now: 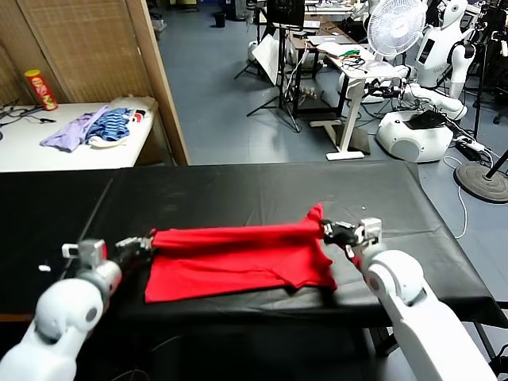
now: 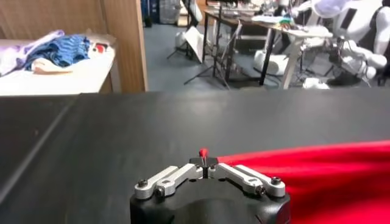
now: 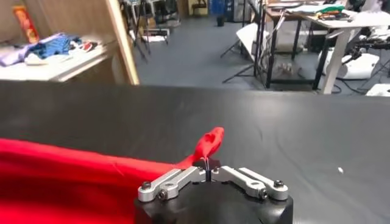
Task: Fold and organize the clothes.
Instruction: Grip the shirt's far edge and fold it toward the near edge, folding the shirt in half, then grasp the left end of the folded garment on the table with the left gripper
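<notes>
The red T-shirt (image 1: 238, 260) lies partly folded on the black table (image 1: 238, 194), its far edge pulled taut between my two grippers. At its left end my left gripper (image 1: 148, 245) is shut on a corner; a small red tip (image 2: 203, 153) pokes out of the closed jaws. On the right, my right gripper (image 1: 327, 230) is shut on the other corner, where a bunch of red cloth (image 3: 208, 143) rises above the jaws. The shirt (image 3: 67, 182) stretches away from that grip, and it also shows as a red band (image 2: 317, 173) in the left wrist view.
A white side table (image 1: 71, 147) at the back left holds lilac and blue-striped garments (image 1: 91, 127) and a red can (image 1: 40, 89). A wooden partition (image 1: 163, 79) stands beside it. Behind the table are a fan (image 1: 394, 24), desks, stands and a white robot (image 1: 444, 40).
</notes>
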Tool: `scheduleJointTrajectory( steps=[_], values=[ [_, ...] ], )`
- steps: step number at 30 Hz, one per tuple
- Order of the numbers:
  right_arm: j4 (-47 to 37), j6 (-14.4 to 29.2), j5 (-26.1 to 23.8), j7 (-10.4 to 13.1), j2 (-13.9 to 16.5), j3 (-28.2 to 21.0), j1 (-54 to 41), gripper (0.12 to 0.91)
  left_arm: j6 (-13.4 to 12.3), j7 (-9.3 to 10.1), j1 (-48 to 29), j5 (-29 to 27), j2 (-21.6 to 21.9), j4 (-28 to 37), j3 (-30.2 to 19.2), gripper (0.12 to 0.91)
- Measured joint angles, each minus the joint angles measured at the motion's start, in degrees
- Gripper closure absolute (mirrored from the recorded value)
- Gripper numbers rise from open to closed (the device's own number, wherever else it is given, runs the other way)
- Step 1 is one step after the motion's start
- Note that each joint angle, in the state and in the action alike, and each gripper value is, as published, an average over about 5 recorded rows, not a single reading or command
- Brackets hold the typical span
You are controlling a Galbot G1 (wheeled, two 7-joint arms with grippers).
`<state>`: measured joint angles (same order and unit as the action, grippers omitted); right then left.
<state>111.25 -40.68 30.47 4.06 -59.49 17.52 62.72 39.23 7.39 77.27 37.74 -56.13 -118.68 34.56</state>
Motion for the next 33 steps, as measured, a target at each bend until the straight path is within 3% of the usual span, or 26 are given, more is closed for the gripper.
scheduleJointTrajectory(
  steps=[2,5,8,12,15,19,26,33],
  values=[
    [0.65,0.43,-0.32,-0.47,-0.06,0.29,1.31,0.868,0.32,-0.01,1.86,-2.04,-0.61,-0.58,-0.03,0.902],
    [1.88,1.55,0.05,-1.18,0.02,1.15,2.68,0.74,0.67,-0.31,4.02,-4.33,-1.42,-1.46,-0.06,0.87],
    [2.98,2.81,1.47,-1.32,0.07,2.48,3.13,0.573,0.55,-0.7,5.75,-5.5,-2.03,-2.56,0.24,0.744],
    [3.04,5.11,2.15,0.15,-0.47,4.45,2.46,0.348,0.2,-0.75,6.49,-4.84,-2.48,-4.17,1.23,0.51],
    [1.59,6.52,0.42,1.32,-1.55,4.77,1.12,0.251,-0.47,-0.65,5.89,-3.56,-2.71,-4.53,1.94,0.351],
    [-2.32,7.53,-2.92,1.15,-3.73,3.61,-1.33,0.229,-2.57,-0.34,3.47,-1.87,-3.3,-3.04,1.56,0.243],
    [-9.75,7.37,-4.88,0.29,-7.49,0.52,-5.06,0.227,-4.82,-0.8,-3.35,0.09,-5.13,4.7,-1.29,0.232],
    [-13.67,7.21,-5.99,0.28,-10.45,-0.81,-6.8,0.227,-5.82,-2.86,-8.1,1.05,-5.98,11.98,-3.46,0.232]
  ],
)
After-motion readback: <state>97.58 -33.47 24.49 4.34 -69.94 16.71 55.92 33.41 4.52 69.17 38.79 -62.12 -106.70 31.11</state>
